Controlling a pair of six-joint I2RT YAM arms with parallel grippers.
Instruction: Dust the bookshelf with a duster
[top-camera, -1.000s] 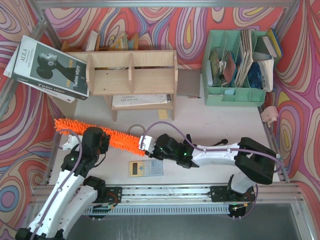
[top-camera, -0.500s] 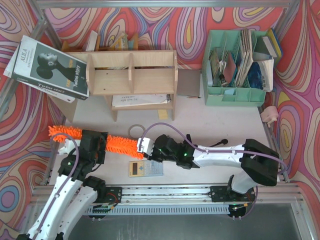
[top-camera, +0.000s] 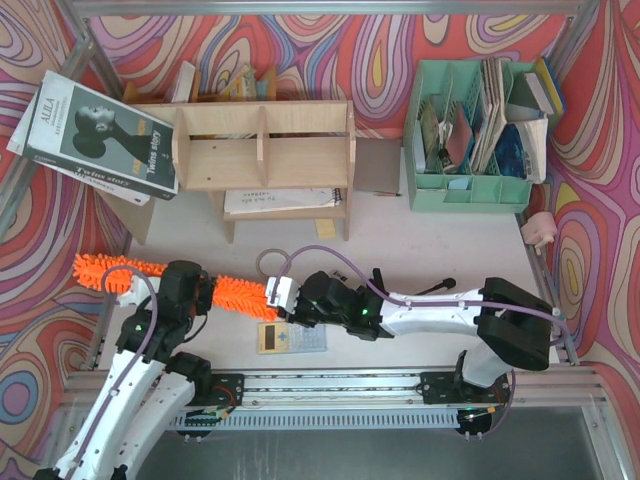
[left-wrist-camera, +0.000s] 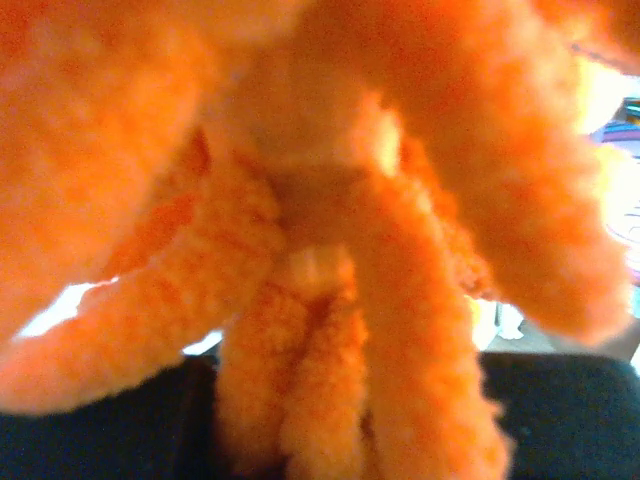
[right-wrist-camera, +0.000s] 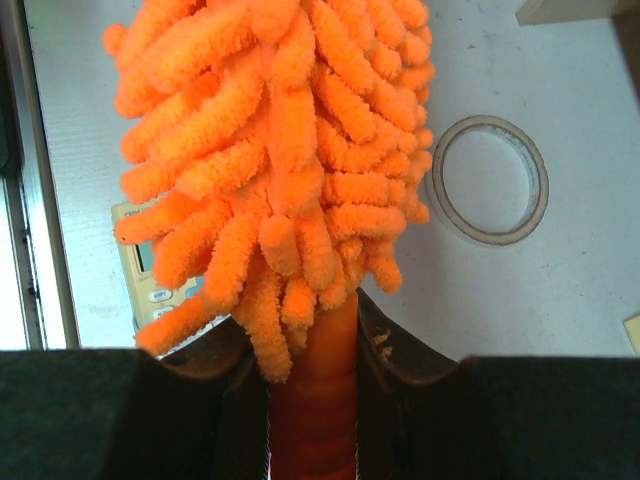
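Duster: lies roughly level, low over the front-left of the desk, with the fluffy head pointing left and the handle end to the right. It is well apart from the bookshelf, which stands at the back. No contact with the shelf yet.

Right gripper: clenched on the orange handle. The wrist view shows the stem pinched between the two dark fingers, just behind the first noodles.

Left gripper: sits over the middle of the head. Its wrist camera is filled with orange noodles and the dark fingers show at the bottom, but I cannot tell whether it is clamped or loose.

Step (judgement): pick-up and re-grip stage, with both arms on the duster to settle the hold. Dusting has not begun.

Next move (judgement): let the left arm come clear, then lift the duster by the handle, swing the head toward the shelf and lay the noodles on its top board or into a compartment. The head is long and floppy and the grip is far at one end, so expect droop.

Pose: right arm reaches far left across the front of the desk, forearm low and nearly level, passing just behind the beige calculator. Left arm rises from its base and bends over the head.

A roll of tape lies just beside the head.
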